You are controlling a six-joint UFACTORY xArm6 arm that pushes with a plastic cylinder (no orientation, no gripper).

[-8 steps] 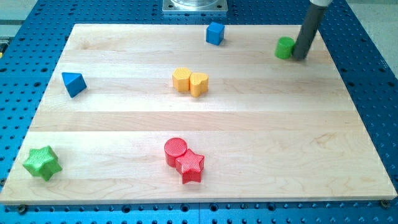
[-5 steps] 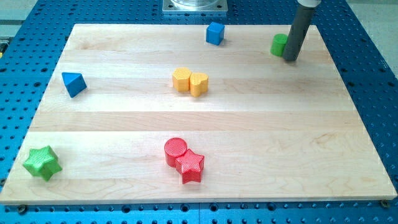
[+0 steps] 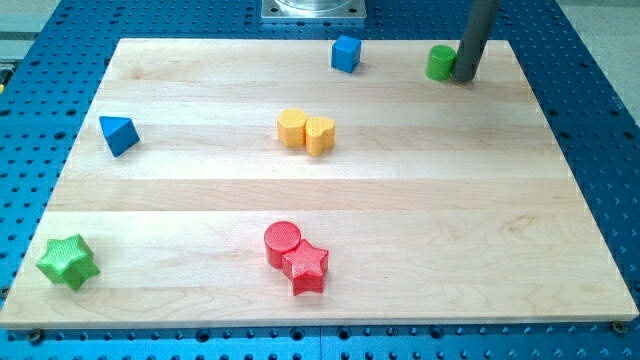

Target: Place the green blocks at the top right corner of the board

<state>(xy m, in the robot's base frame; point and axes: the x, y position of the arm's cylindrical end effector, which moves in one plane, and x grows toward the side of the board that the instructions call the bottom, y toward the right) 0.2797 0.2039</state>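
My tip (image 3: 462, 78) and the green cylinder (image 3: 438, 63) touching it moved toward the view's top.

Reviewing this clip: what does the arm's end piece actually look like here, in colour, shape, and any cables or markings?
Only a straight, round rod shows, dark grey and plain, entering from the view's top edge. No cables, labels or markings are visible on it. My tip is its blunt lower end, immediately to the right of the green cylinder in the view.

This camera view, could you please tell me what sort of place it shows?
Probably a robotics lab bench: a pale wooden board lies on a blue perforated metal table, small coloured blocks are scattered on it, and my tip touches the green cylinder block.
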